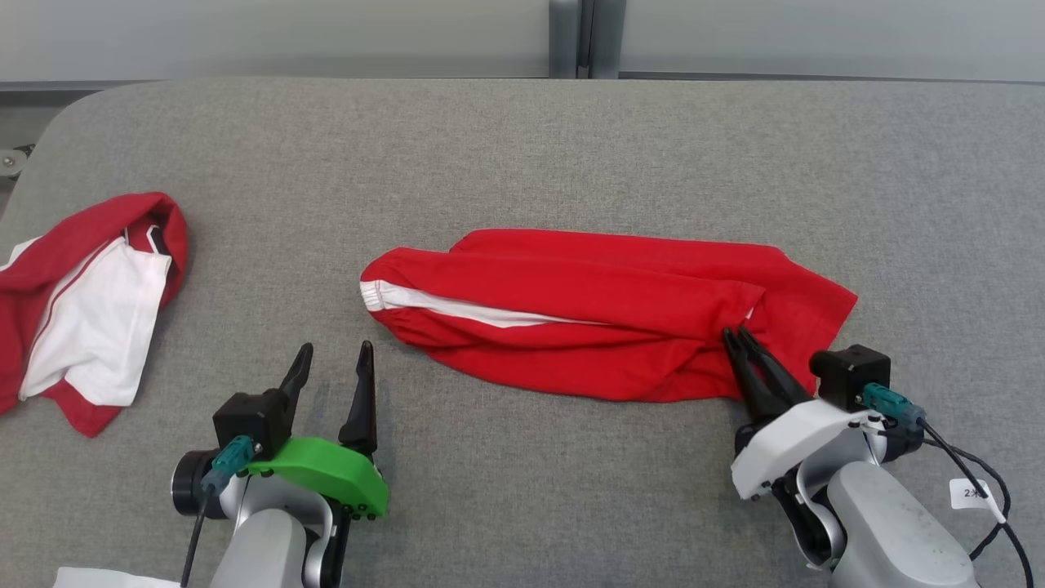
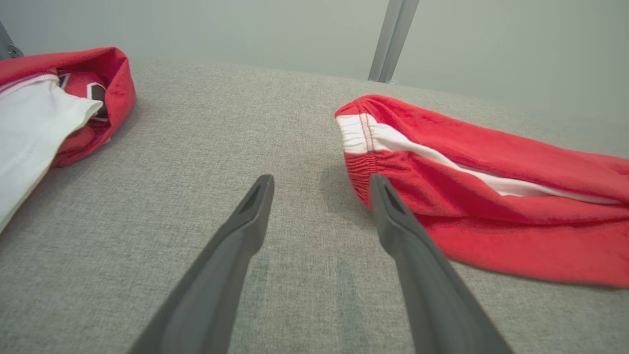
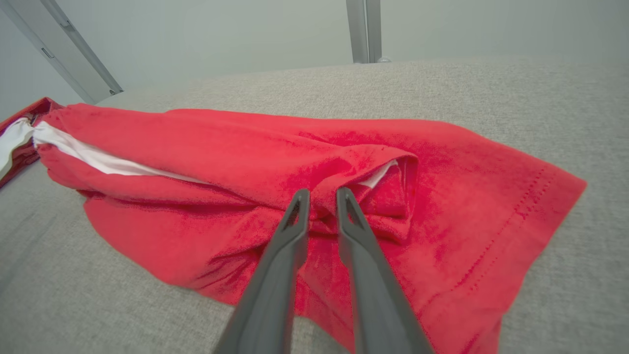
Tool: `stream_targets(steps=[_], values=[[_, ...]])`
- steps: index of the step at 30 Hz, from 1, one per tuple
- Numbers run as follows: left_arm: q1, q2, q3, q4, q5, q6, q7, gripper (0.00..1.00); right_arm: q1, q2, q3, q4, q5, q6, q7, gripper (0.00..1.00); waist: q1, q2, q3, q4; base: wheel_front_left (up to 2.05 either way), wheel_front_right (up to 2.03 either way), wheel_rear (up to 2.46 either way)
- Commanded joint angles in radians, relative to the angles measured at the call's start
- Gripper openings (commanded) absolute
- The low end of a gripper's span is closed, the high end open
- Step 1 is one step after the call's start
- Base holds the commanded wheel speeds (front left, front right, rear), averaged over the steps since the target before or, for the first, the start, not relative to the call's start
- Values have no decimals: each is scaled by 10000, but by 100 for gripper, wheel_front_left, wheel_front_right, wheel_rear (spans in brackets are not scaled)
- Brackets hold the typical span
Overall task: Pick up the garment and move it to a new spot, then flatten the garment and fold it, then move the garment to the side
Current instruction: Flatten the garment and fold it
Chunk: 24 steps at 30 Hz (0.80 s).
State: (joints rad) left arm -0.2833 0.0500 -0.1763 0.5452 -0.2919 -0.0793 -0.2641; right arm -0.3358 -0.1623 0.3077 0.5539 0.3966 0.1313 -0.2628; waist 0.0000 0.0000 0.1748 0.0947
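Two garments lay on the grey desk (image 1: 522, 147). The red garment (image 1: 588, 314) sat about midway between the left and right edges, stretched out lengthwise across the middle of the desk, loosely folded over itself. A white stripe (image 1: 457, 306) ran along it from the gathered elastic end (image 2: 361, 135), which pointed toward the left edge. The second garment (image 1: 90, 310), red and white, lay crumpled at the left edge, well apart from the first.

The right gripper (image 1: 735, 333) reached in from the near right corner. Its fingers (image 3: 295, 221) were drawn narrow, with a raised ridge of red cloth pinched between their tips, near the garment's hemmed right end. The left gripper (image 1: 335, 349) hovered by the near edge, just beside the elastic end without touching it. Its fingers (image 2: 255, 211) were spread wide and held nothing, with bare desk between them.
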Motion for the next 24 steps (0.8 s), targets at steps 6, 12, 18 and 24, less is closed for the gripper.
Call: stream_targets(steps=[6,12,18,24], values=[[337,17,120,-42,6,-11,-7,100,48,-91,384,-443,198,-11,-25,0,0,0,-231,-121,0,0,0],[671,17,230,4,18,-56,-7,100,334,-227,1223,-1330,669,-11,-25,0,0,0,-671,-387,0,0,0],[1075,18,325,81,68,-96,-7,100,632,-673,2947,-2304,1896,-11,-25,0,0,0,-1304,-751,0,0,0],[1331,18,351,53,162,-157,-5,100,732,-1489,4152,-3729,3898,-12,86,0,0,0,-1589,-952,0,0,0]])
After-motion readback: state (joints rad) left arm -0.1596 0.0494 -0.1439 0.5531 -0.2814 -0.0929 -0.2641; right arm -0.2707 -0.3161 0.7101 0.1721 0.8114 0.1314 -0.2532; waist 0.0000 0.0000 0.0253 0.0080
